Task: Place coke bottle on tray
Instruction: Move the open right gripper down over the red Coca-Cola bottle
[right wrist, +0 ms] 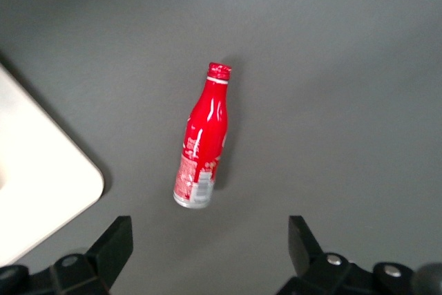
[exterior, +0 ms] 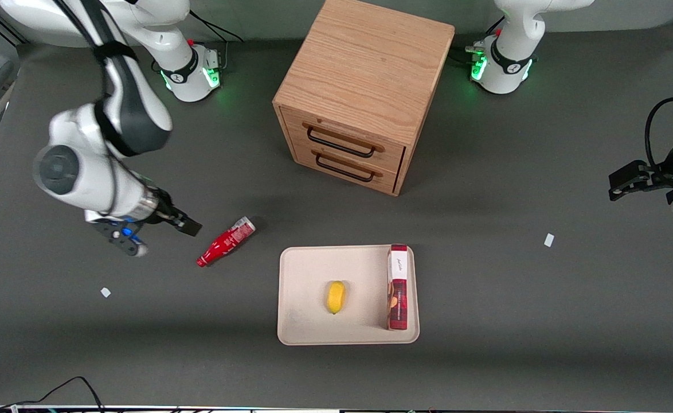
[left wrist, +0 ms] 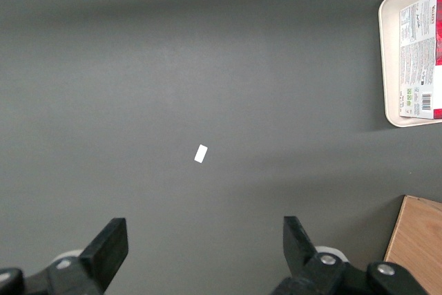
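The coke bottle (exterior: 226,241) lies on its side on the dark table, apart from the tray, toward the working arm's end. Its red cap points toward the front camera and its silver base toward the cabinet. The right wrist view shows it whole (right wrist: 204,136), untouched. The cream tray (exterior: 308,327) lies flat in front of the cabinet; one rounded corner shows in the right wrist view (right wrist: 41,184). My right gripper (exterior: 184,226) hovers over the table beside the bottle, toward the working arm's end. It is open and empty (right wrist: 208,246), with the bottle well below its fingertips.
A yellow lemon (exterior: 336,296) and a flat red-and-white box (exterior: 398,287) standing on its edge are on the tray. The wooden two-drawer cabinet (exterior: 359,92) stands farther from the front camera. Small white scraps (exterior: 105,292) (exterior: 549,240) lie on the table.
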Tool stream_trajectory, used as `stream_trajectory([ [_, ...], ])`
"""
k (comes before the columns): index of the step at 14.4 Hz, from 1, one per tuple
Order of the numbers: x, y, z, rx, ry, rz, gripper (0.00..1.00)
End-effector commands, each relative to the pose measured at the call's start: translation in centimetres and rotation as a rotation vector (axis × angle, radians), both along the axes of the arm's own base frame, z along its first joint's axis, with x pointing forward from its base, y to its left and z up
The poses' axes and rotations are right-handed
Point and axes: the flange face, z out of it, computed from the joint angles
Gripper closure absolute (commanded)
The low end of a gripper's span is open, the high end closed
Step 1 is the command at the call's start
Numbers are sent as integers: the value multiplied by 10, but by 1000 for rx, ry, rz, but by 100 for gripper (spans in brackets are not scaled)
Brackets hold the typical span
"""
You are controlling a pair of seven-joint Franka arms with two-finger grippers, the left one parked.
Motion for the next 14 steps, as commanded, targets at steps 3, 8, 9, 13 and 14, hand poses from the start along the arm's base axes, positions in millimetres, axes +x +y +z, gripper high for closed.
stream_trajectory([
  [3,-11,1,-76,-12,4,-82,0],
  [8,-8,3,-131,-31,0,-145,0],
  [9,-7,3,-141,-38,-6,-151,0],
  [13,-6,12,-159,-25,-32,-174,0],
  [14,-6,15,-164,-21,-36,-170,0],
])
